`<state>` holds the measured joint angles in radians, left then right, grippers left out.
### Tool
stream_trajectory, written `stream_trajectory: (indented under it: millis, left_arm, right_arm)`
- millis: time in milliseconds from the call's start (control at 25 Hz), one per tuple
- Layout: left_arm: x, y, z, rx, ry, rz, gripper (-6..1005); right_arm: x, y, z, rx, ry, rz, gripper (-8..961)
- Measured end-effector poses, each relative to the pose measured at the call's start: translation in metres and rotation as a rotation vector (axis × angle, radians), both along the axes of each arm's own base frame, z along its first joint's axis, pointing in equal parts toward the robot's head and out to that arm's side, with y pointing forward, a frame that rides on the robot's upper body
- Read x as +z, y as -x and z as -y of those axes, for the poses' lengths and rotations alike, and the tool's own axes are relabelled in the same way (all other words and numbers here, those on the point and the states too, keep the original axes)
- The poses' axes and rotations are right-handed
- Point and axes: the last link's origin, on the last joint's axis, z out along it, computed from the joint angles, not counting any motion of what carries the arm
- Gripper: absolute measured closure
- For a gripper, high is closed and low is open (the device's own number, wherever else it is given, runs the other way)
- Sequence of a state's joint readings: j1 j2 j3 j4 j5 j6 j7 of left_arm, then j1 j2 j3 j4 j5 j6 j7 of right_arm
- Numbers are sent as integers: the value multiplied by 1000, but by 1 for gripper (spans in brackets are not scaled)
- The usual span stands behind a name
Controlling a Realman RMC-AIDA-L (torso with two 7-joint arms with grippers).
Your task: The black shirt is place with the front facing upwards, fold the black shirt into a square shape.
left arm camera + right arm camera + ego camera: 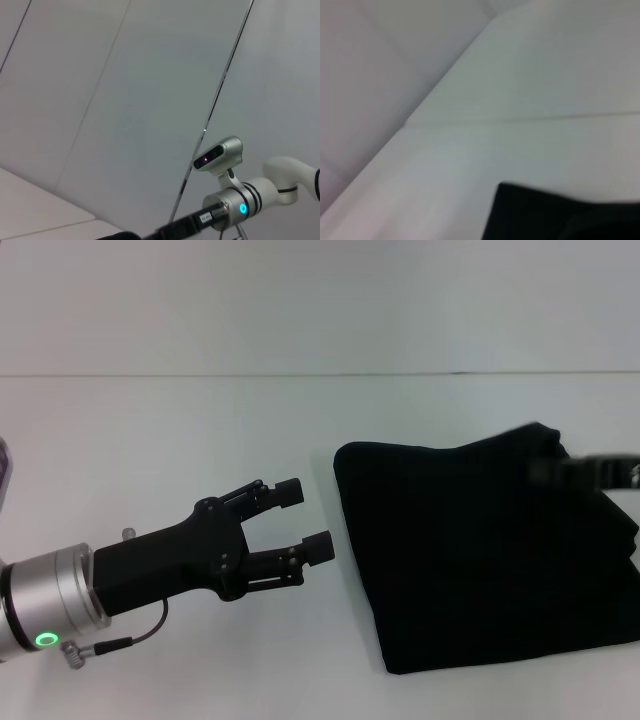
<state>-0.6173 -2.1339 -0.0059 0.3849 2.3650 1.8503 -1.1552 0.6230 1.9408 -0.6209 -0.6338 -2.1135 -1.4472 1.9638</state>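
Note:
The black shirt (480, 550) lies folded into a rough rectangle on the white table, right of centre; no lettering shows. One of its corners (560, 215) appears in the right wrist view. My left gripper (305, 520) hovers just left of the shirt's left edge, open, with nothing between its fingers and a small gap to the fabric. My right gripper (592, 470) is a blurred dark shape over the shirt's far right corner. Whether it holds the fabric cannot be told.
The white table (200, 420) runs back to a pale wall. In the left wrist view the right arm (240, 205) with its wrist camera (218, 153) stands against the wall. A small object (3, 470) shows at the left edge.

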Motion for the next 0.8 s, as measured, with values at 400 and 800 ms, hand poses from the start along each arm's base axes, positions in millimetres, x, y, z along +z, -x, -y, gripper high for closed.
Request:
stream_trajectory:
  millis: [400,800]
  left_arm:
    - [-1,1,-2,12,-7,-7,50]
    - [-3,1,-2,19,-3,-8,49]
  right_arm:
    - [2,-25,19,-45,34,43,917]
    - [13,-68,33,-238,-65,36,917]
